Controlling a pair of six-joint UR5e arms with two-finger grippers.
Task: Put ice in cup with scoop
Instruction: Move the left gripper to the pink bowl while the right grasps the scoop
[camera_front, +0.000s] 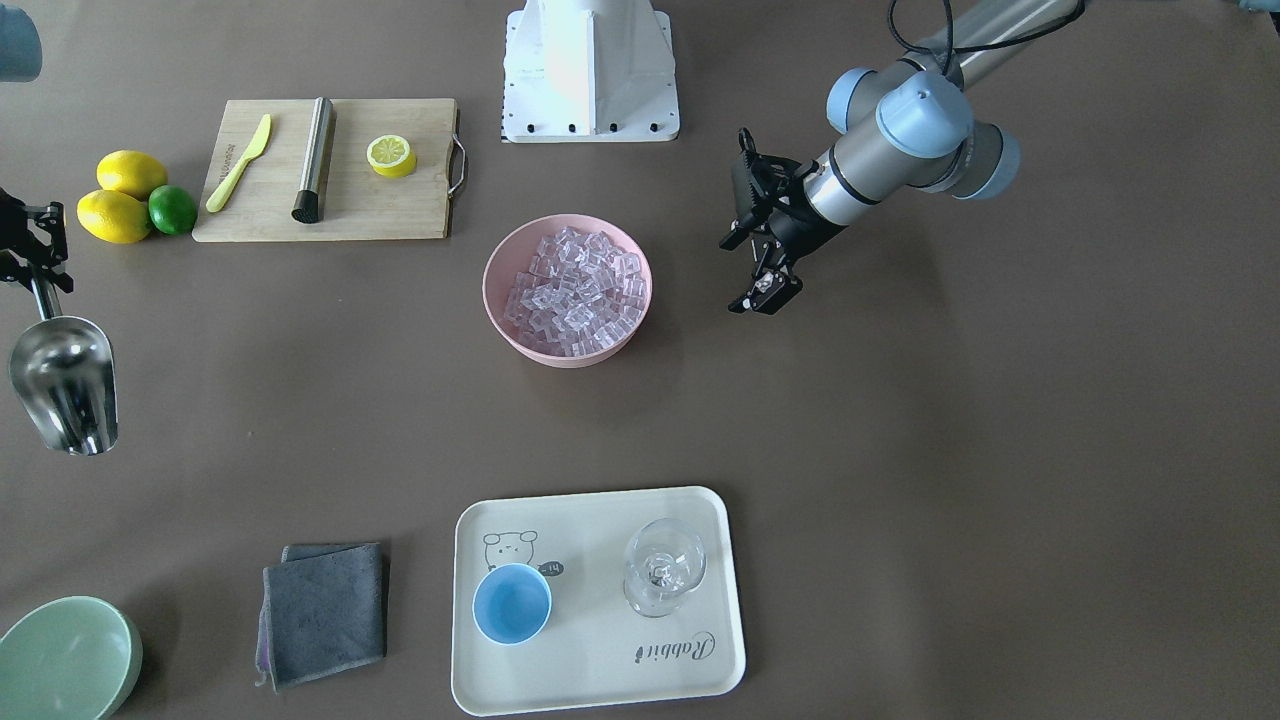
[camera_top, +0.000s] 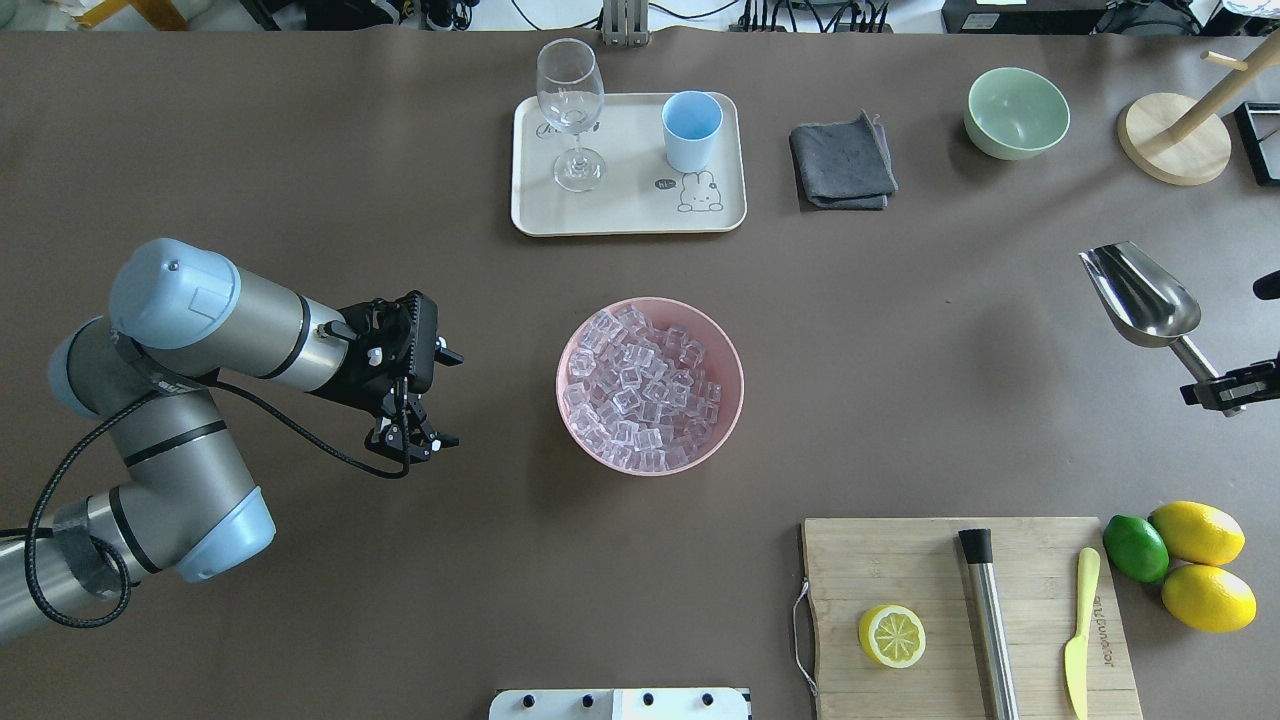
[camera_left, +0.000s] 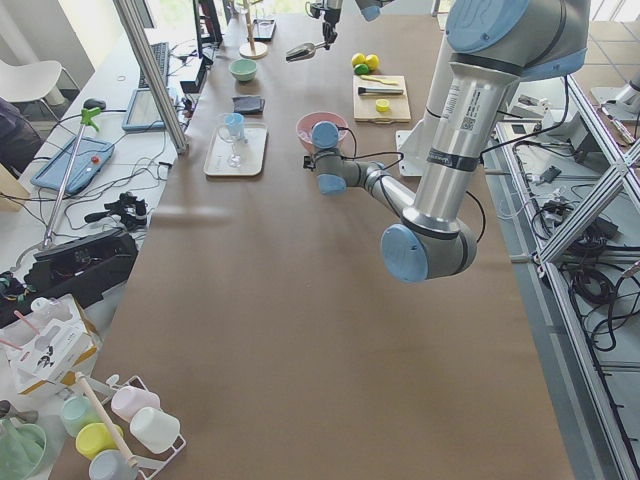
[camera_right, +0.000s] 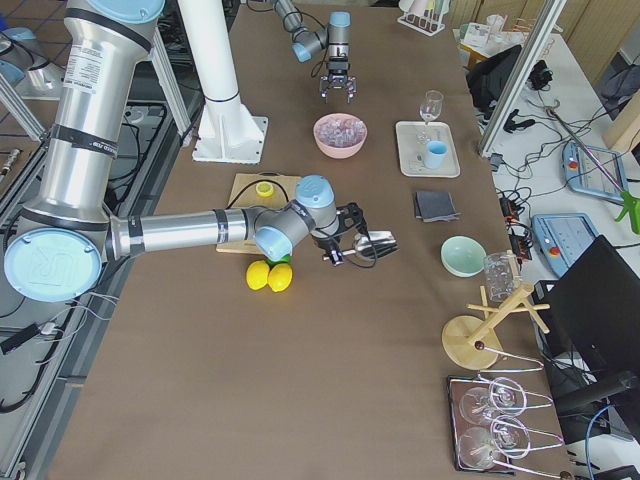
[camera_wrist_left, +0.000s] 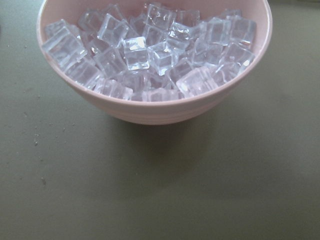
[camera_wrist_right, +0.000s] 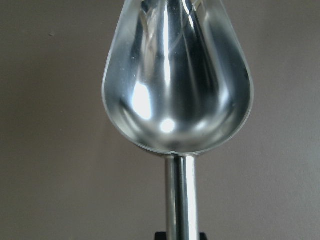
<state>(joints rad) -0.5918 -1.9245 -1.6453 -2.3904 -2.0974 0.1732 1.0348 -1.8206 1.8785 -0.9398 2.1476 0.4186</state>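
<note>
The empty scoop (camera_top: 1140, 295) is held aloft by its handle, pinched in the right hand (camera_top: 1218, 388), well apart from the pink bowl (camera_top: 741, 385) heaped with ice (camera_top: 645, 390). The left hand (camera_top: 410, 442) is spread and empty near the bowl. Scooping is judged not yet begun; next, the scoop must be carried to the bowl and dug in. The cup (camera_top: 692, 130) stands empty on a tray (camera_top: 630, 218). The brown worktop (camera_top: 900, 420) is matte; a cluttered desk (camera_left: 100, 120) runs alongside.

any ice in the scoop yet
No, the scoop is empty; the ice lies in the pink bowl.
</note>
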